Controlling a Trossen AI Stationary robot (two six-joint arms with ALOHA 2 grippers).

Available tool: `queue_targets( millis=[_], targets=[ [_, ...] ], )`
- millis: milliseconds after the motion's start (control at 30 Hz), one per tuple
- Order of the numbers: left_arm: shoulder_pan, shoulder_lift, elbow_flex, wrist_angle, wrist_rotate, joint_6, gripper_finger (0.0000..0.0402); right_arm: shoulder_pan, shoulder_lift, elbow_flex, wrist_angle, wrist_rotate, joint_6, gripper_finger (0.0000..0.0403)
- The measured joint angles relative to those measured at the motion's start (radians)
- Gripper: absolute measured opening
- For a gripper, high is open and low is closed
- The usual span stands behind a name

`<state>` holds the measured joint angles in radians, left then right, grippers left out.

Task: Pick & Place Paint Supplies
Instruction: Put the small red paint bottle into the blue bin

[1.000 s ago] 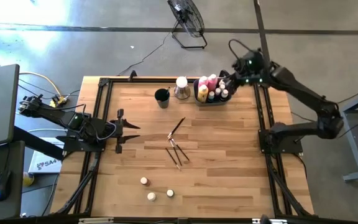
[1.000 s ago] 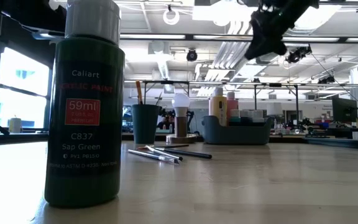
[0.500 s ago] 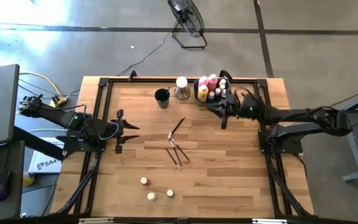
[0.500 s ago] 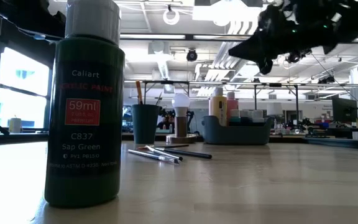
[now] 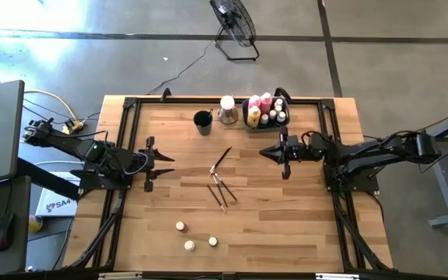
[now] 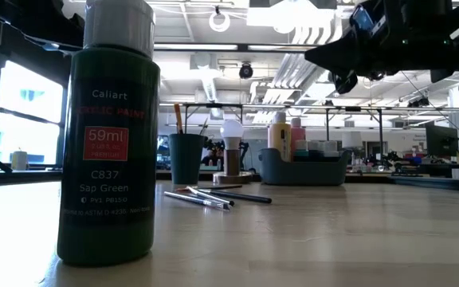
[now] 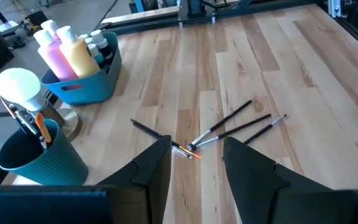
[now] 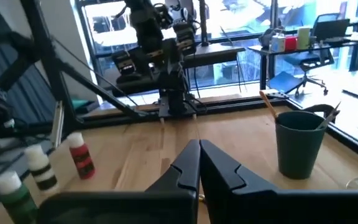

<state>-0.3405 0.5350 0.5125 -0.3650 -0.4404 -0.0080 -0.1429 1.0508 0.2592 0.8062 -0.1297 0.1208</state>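
My right end effector [image 5: 274,152] has swung from above the bin [image 5: 264,123] toward mid-bench, pinched shut and empty. The brushes [image 5: 222,189] lie ahead; descending closed would scatter them. Left end effector [image 5: 162,163] waits half-open.

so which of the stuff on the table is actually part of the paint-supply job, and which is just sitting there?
Job items:
- brushes loose mid-table
- three small capped pots near the front edge
- pink and yellow bottles already in the bin
- blue bin itself
- dark cup holding brushes

Just lying about:
- white-topped object beside the cup
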Motion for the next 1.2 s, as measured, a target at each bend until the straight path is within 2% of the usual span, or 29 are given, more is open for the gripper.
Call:
queue_targets(
  millis=[100, 233, 400, 933, 1200],
  targets=[
    [0.000, 0.000, 0.000, -0.001, 0.000, 0.001, 0.0143, -0.001, 0.000, 0.000, 0.001, 0.012, -0.074, 0.0002],
    [0.000, 0.000, 0.000, 0.003, -0.001, 0.003, 0.0143, -0.001, 0.000, 0.000, 0.012, 0.124, -0.189, 0.0002],
    [0.000, 0.000, 0.000, 0.003, -0.063, 0.014, 0.0143, -0.001, 0.000, 0.001, 0.010, 0.224, -0.188, 0.0002],
    [0.000, 0.000, 0.000, 0.005, -0.094, -0.050, 0.0143, -0.001, 0.000, 0.001, 0.006, 0.199, -0.045, 0.0002],
    [0.000, 0.000, 0.000, 0.005, -0.113, -0.052, 0.0143, -0.001, 0.000, 0.002, -0.008, 0.199, -0.045, 0.0002]
  ],
)
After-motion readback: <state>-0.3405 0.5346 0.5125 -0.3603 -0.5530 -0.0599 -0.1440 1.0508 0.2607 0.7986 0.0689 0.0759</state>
